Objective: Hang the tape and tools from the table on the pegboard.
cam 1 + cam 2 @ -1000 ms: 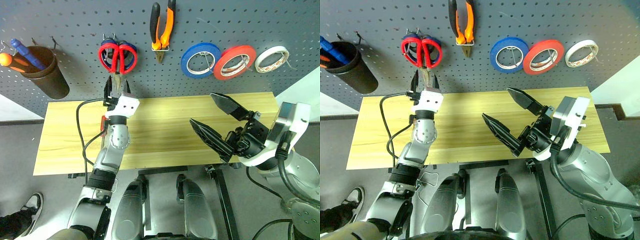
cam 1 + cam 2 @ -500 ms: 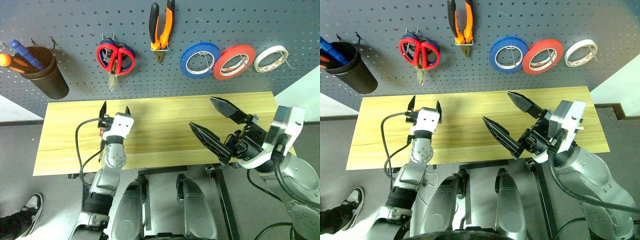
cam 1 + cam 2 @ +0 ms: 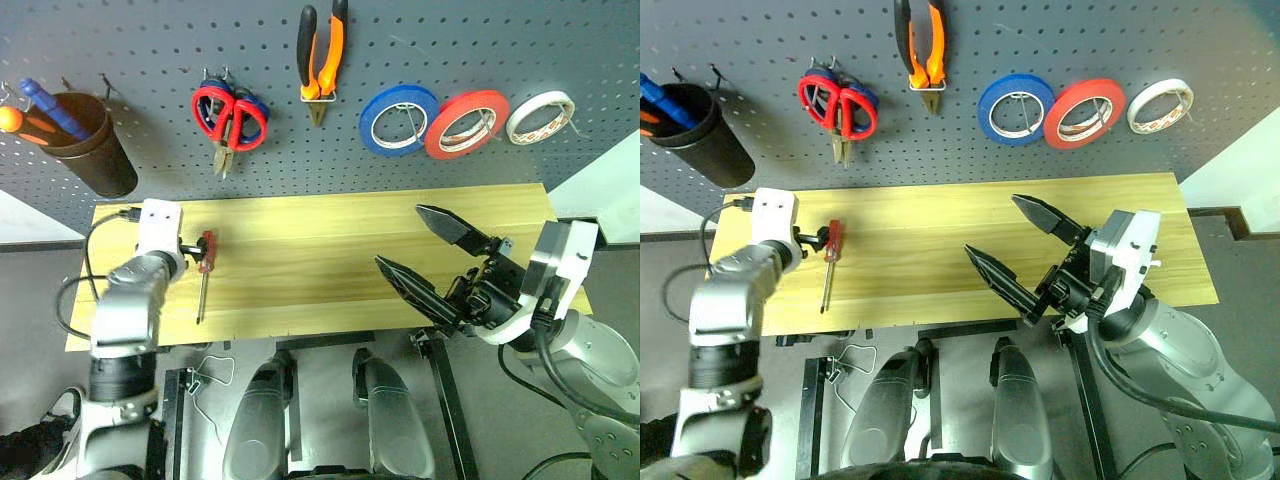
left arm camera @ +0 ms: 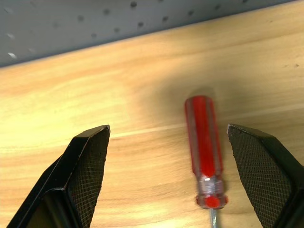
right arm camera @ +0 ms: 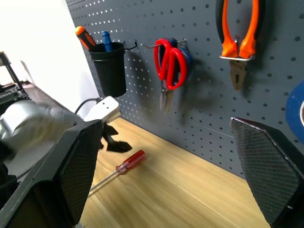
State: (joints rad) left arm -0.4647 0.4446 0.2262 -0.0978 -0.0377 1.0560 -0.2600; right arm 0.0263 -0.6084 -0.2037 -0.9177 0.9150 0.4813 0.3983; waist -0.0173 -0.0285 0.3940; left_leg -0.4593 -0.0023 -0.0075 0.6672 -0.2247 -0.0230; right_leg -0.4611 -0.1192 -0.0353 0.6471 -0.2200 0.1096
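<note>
The red tape is hanging on the pegboard between a blue roll and a white roll, with the pliers hooked by their handles above and the red-handled scissors hanging in front of a blue-handled pair, so most of the job looks done. The screwdriver is lying flat near the left end of the table, handle toward the back edge and shaft pointing at the front edge, which is why the left gripper is hovering over that end. Its jaws are standing wide apart and empty, straddling the red handle without touching it, apparently lining up to close across the handle. The right gripper is hanging above the right half of the table, its fingers spread wide and holding nothing, seemingly waiting out of the way. A dark cup on the board's left side is already holding other tools, a likely home for the screwdriver.
</note>
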